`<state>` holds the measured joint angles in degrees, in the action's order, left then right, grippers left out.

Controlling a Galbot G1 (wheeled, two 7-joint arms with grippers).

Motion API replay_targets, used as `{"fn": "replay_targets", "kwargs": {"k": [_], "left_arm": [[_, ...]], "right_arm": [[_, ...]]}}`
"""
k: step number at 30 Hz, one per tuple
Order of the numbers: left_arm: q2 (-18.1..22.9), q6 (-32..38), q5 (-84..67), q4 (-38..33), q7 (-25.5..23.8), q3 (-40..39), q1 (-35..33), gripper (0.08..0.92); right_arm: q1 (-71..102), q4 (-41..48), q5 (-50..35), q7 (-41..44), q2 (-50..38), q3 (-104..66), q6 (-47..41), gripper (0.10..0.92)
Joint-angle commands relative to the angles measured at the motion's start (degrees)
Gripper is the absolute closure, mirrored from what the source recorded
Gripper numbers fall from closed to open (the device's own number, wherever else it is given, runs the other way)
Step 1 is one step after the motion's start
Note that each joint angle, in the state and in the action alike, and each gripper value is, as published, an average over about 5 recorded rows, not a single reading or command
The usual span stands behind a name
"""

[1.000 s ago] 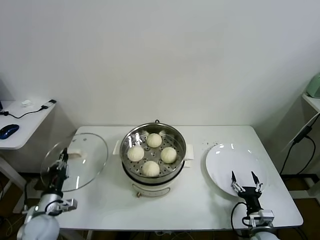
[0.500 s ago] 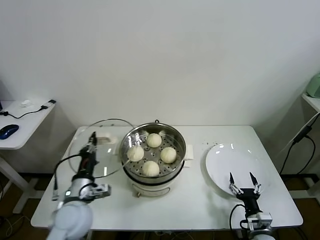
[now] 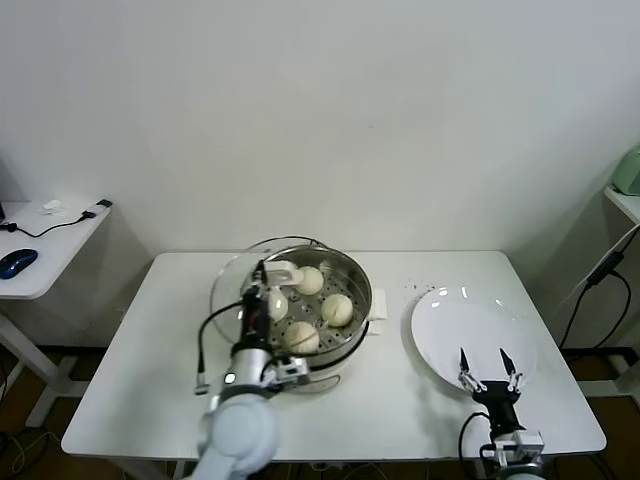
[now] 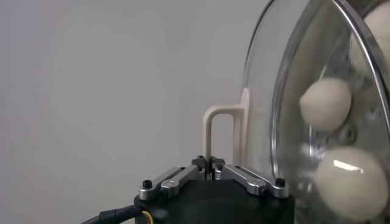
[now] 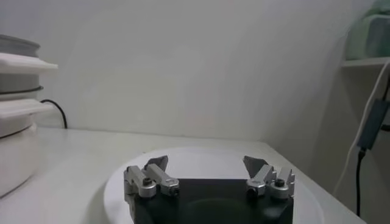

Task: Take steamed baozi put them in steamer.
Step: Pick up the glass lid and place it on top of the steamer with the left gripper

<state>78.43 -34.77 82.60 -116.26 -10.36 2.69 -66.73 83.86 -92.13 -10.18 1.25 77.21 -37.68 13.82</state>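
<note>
Gripping lid handle (image 4: 220, 131): left tool (image 4: 212, 163).

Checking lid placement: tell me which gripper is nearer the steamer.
Left. The left gripper hangs over the steamer, shut on the lid handle; the right gripper waits by the plate.

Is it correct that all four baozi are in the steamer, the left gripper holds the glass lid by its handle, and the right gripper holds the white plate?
Not fully. The head view shows the right gripper open above the white plate, holding nothing. The rest stands: four baozi in the steamer, the left gripper shut on the glass lid handle.
</note>
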Motion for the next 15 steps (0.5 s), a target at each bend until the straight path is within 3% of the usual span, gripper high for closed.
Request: {"fn": "replay_targets", "kwargs": {"k": [1,9,15], "left_arm": [[5.4,-3.3,5.8,3.3,-2.1,-7.0,3.5,0.867],[7.5,-3.3,8.1,9.0,-0.4,-9.0,4.5,0.867],[6.4,-2.9,8.4,10.8,0.5,-7.8,4.6,0.867]], "right_arm": [[0.2,0.4,-0.3,-0.8,-0.2,-0.3,1.2,0.202],[0.7,0.7,-0.4,-1.6,-0.1,-0.8,2.8,0.202],[0.7,0.5,-0.4,-2.0,0.1,-0.9,3.0,0.203]]}}
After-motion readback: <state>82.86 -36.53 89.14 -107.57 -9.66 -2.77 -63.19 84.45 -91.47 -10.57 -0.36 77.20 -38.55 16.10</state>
